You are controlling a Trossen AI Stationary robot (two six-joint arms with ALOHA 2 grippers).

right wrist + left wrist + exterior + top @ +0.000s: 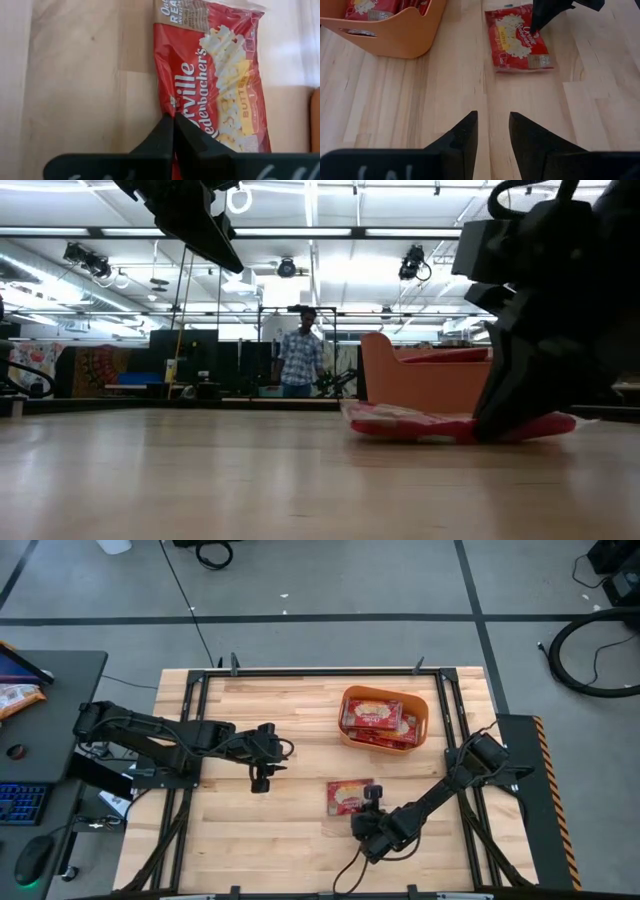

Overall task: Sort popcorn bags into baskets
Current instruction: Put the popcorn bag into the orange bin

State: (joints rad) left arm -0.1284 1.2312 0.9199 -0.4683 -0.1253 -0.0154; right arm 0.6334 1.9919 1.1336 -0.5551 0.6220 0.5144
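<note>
One red popcorn bag (346, 798) lies flat on the wooden table, near its front and right of the middle. My right gripper (372, 796) is shut at the bag's near long edge. It shows as shut fingers in the right wrist view (173, 122), and as dark fingers on the bag (517, 42) in the left wrist view. The orange basket (430, 716) stands behind it with several red bags (375, 716) inside. My left gripper (260, 782) hovers open over the table's left middle (492, 125), with nothing between its fingers. My right gripper pinches the bag's long side edge (163, 106) between its two shut fingers. They slant down from the table's near right side and lie across that edge. The bag (420, 425) lies flat on the table.
Bare wood lies between my left gripper and the bag and along the table's near left. The basket's wall (395, 35) stands close to the bag's far side. Black frame rails (190, 730) edge the table. A person (298, 360) stands far behind in the room.
</note>
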